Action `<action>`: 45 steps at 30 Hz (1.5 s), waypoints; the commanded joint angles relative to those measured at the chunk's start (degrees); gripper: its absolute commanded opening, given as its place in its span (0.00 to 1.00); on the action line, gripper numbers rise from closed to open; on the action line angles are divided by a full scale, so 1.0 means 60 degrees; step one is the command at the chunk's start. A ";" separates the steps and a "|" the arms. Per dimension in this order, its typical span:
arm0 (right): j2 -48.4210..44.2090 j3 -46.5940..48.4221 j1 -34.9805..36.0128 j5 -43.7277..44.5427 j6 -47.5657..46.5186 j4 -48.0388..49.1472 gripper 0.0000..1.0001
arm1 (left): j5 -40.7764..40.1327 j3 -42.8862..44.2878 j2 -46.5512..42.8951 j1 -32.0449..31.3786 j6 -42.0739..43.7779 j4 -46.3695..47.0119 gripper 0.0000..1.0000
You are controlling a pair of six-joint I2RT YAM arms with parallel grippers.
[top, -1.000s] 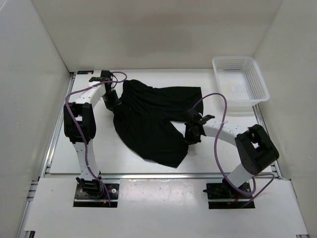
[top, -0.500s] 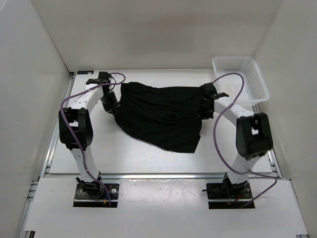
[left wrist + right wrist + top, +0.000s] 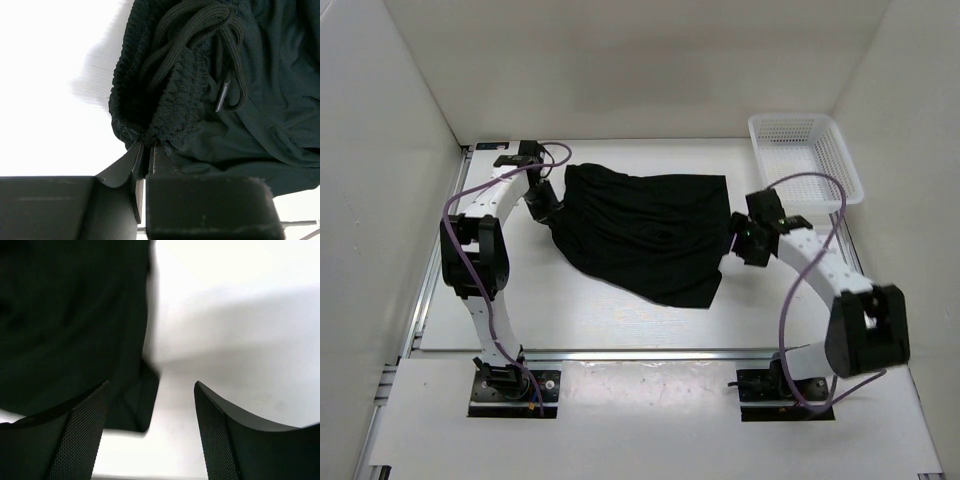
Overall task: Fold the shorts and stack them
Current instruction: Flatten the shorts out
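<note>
Black left end effector point(image 3: 145, 150): pinched shut on the waistband point(image 3: 170, 95) edge of the shorts point(image 3: 645, 230). Right end effector point(image 3: 151, 387): fingers spread, empty, just beside the cloth's right edge. Shorts lie spread on the surface point(image 3: 510, 300) between both, long axis left to right.

The shorts point(image 3: 645, 235) are lying mid-table point(image 3: 580, 310), with the mesh basket point(image 3: 848, 165) sitting at the far right corner. The left gripper point(image 3: 548, 208) is pinching their left edge; the right gripper point(image 3: 745, 245) is hanging just beside their right edge.
</note>
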 commanded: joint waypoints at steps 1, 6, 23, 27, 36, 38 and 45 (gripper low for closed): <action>-0.1319 -0.1605 0.0237 -0.1627 0.0926 -0.0202 0.72 | -0.0023 0.0350 -0.0171 0.0111 -0.0200 0.0132 0.10; -0.3152 -0.3847 0.1218 -0.3328 0.3105 0.0631 0.81 | 0.0080 0.0438 -0.0171 0.0111 -0.0287 0.0219 0.10; -0.0740 -0.4014 0.2143 -0.1939 0.4460 0.2903 0.34 | 0.0080 0.0248 -0.0171 0.0111 -0.0375 0.0219 0.10; -0.0634 -0.3340 0.2143 -0.1178 0.3860 0.2086 0.00 | 0.0284 0.0466 -0.0171 0.0111 -0.0375 0.0219 0.10; -0.3064 -0.2547 0.1733 0.0506 0.3009 -0.0549 0.00 | 0.0387 0.0924 -0.0506 0.0111 -0.0287 -0.0570 0.10; -0.3737 -0.2882 0.1733 0.0639 0.2921 -0.0991 0.00 | 0.0271 0.0441 -0.1047 0.0111 -0.0200 -0.0572 0.10; -0.5614 -0.4582 0.1733 0.0640 0.3931 -0.2180 0.00 | 0.0270 -0.1627 -0.1506 -0.0124 -0.0478 -0.0030 0.10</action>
